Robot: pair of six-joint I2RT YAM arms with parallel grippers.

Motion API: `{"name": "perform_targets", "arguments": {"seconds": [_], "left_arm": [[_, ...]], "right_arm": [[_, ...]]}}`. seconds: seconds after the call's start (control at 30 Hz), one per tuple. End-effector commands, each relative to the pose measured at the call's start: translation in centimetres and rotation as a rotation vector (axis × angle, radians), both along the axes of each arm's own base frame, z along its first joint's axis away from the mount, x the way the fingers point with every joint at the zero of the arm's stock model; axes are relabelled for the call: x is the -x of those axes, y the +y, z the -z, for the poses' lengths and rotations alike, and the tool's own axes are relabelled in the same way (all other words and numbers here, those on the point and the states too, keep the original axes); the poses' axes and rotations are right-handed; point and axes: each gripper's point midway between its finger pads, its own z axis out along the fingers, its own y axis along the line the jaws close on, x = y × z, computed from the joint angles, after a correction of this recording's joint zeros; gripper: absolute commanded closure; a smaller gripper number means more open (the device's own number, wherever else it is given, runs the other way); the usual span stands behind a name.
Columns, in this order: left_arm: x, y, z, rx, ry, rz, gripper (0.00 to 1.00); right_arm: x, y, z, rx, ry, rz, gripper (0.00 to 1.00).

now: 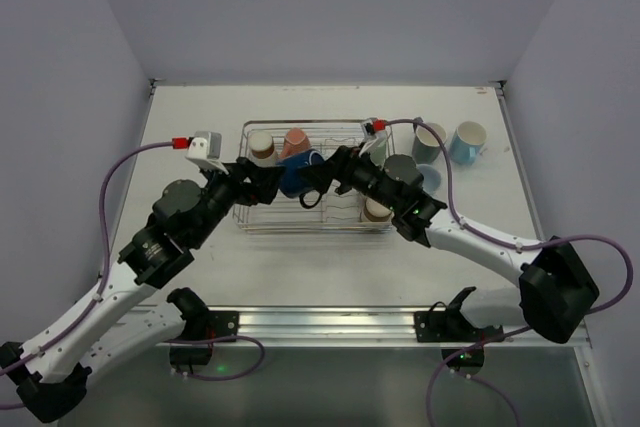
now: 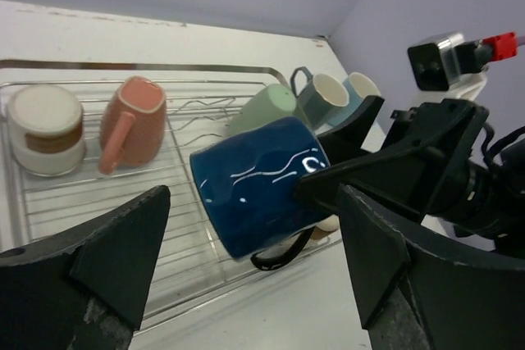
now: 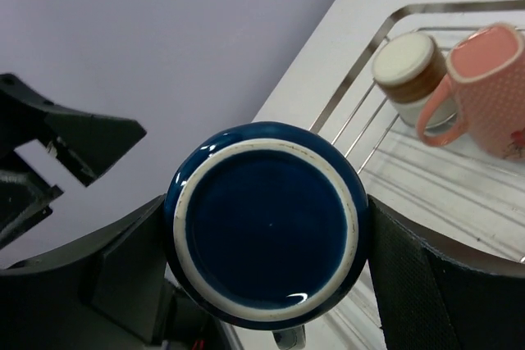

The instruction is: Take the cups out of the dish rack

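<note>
The chrome wire dish rack stands mid-table. My right gripper is shut on a navy mug, holding it on its side above the rack. The right wrist view shows the mug's base between both fingers. My left gripper is open just left of the mug. In the left wrist view the mug lies beyond my spread fingers, untouched. A brown-and-cream cup, a salmon mug and a cream cup sit in the rack. A mint cup lies behind the navy mug.
A grey mug and a light blue mug stand on the table right of the rack, with another light blue cup partly hidden by the right arm. Both arms cross over the rack's front half.
</note>
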Motion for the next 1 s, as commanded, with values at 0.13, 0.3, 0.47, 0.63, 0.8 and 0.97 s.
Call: {"name": "perform_targets", "arguments": {"seconds": [0.13,0.3,0.47,0.63,0.8,0.97], "left_arm": [[0.7,-2.9,-3.5,0.175,0.036,0.176,0.19],[0.3,-2.9,-2.3,0.187,0.110,0.204,0.20],[2.0,-5.3,-3.1,0.273,0.080,0.394,0.20],[3.4,-6.8,-3.4,0.332,0.050,0.524,0.21],[4.2,-7.0,-4.3,0.365,0.001,0.573,0.43],[3.7,-5.4,-5.9,0.376,-0.103,0.482,0.74]], "right_arm": [[3.5,-3.2,-10.3,-0.308,-0.192,-0.096,0.69],[4.0,-3.7,-11.2,-0.345,-0.214,-0.120,0.69],[4.0,-2.8,-11.5,-0.357,-0.205,-0.167,0.69],[4.4,-1.9,-12.0,-0.402,-0.177,-0.239,0.69],[5.2,-1.2,-12.6,-0.463,-0.146,-0.330,0.69],[5.6,-0.6,-12.2,-0.517,-0.103,-0.400,0.64]]}}
